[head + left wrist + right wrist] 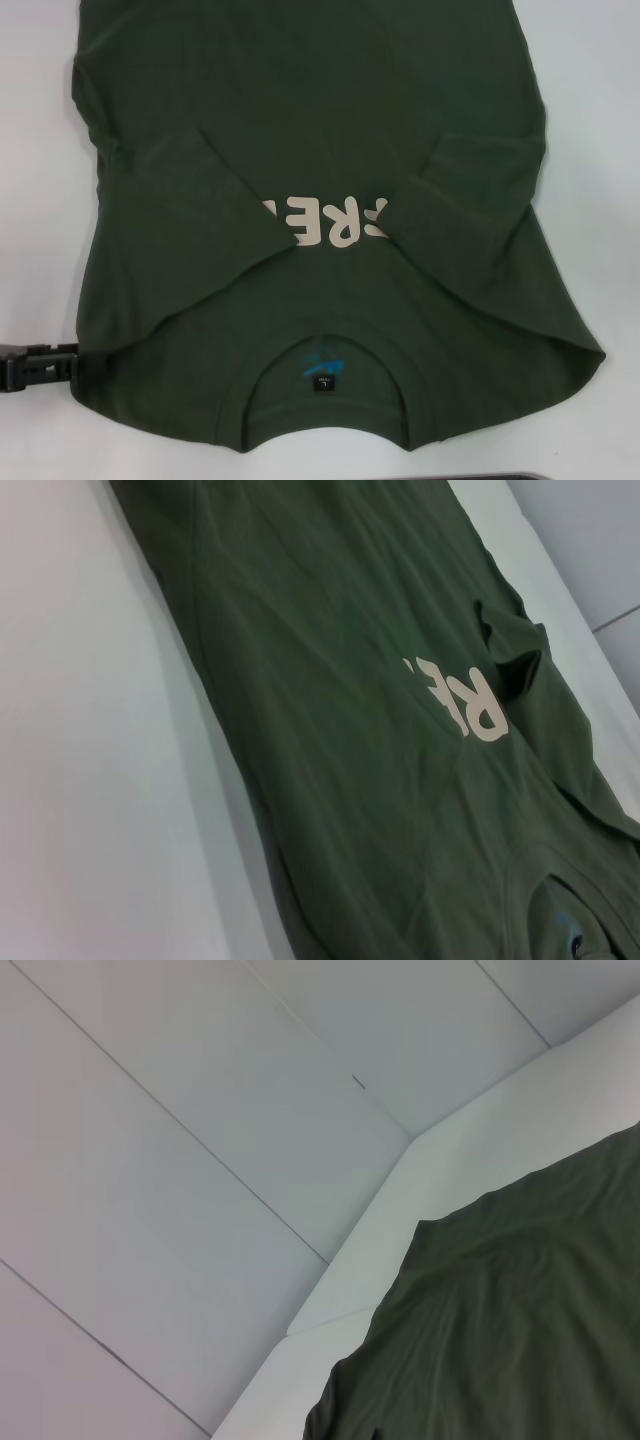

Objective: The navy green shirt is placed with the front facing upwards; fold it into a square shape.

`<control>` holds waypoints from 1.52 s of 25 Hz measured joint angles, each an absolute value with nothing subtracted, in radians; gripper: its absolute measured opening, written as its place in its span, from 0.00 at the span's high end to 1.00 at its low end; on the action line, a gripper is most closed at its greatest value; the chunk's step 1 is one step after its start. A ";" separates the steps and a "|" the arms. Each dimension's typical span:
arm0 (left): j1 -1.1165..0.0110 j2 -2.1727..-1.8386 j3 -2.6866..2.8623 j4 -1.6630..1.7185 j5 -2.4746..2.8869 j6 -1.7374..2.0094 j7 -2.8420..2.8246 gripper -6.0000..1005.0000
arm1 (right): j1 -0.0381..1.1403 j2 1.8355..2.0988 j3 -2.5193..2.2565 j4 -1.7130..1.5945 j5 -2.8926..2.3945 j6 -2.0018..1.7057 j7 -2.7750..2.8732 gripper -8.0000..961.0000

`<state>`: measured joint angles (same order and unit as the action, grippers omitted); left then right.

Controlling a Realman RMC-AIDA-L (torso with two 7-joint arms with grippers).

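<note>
Sleeves on both sides of the navy green shirt [300, 150] are already turned in over the chest, so only the middle of the cream lettering [335, 222] shows between the 2 flaps, and the garment lies as a long panel on the white table [40, 200]. Its long axis runs straight away from the robot: ribbed collar [325, 345] and neck label [325, 375] at the near end, hem out of sight at the far end. The left gripper [40, 362] sits low on the table just beside the near left corner of the cloth; it is spread, but whether it touches the edge, I cannot tell. The right gripper appears in no view. Judging from this, the remaining fold runs lengthwise, collar end toward hem, and the left arm is the nearer to begin it.
</note>
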<state>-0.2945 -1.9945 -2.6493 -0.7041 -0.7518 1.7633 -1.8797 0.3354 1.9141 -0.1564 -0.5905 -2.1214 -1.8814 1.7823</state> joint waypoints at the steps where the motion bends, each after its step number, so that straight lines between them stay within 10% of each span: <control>1: -0.296 -1.994 -2.649 -0.704 -0.750 1.763 -1.880 0.27 | 0.336 1.914 -0.156 -0.591 -2.121 -1.881 1.782 0.32; 21: -0.329 -1.994 -2.649 -0.704 -0.722 1.760 -1.907 0.27 | 0.333 1.913 -0.144 -0.591 -2.122 -1.881 1.782 0.32; 26: -0.330 -1.995 -2.649 -0.704 -0.722 1.759 -1.908 0.46 | 0.335 1.913 -0.144 -0.591 -2.121 -1.880 1.782 0.32; 38: -0.340 -2.008 -2.648 -0.722 -0.720 1.755 -1.906 0.51 | 0.336 1.913 -0.141 -0.591 -2.122 -1.878 1.782 0.32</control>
<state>-0.3403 -2.0078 -2.6478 -0.7218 -0.7195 1.7545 -1.9056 0.3359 1.9126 -0.1415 -0.5905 -2.1215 -1.8785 1.7824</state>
